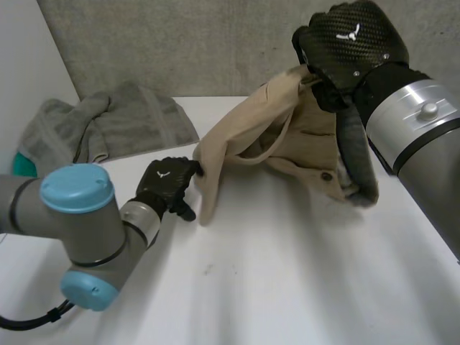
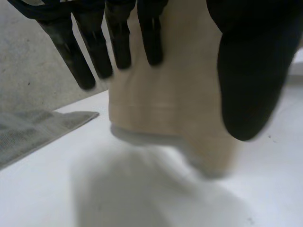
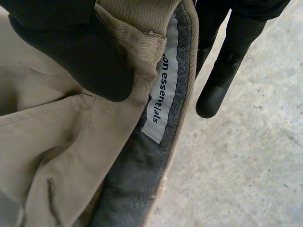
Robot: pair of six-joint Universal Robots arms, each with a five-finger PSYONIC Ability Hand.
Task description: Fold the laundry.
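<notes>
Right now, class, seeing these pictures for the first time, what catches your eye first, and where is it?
The beige fabric garment with grey lining stands out, lifted above the white table by the right robot hand, which pinches its waistband beside a white label. The left robot hand grips its lower edge near the tabletop. A crumpled grey towel lies at the table's far left.
</notes>
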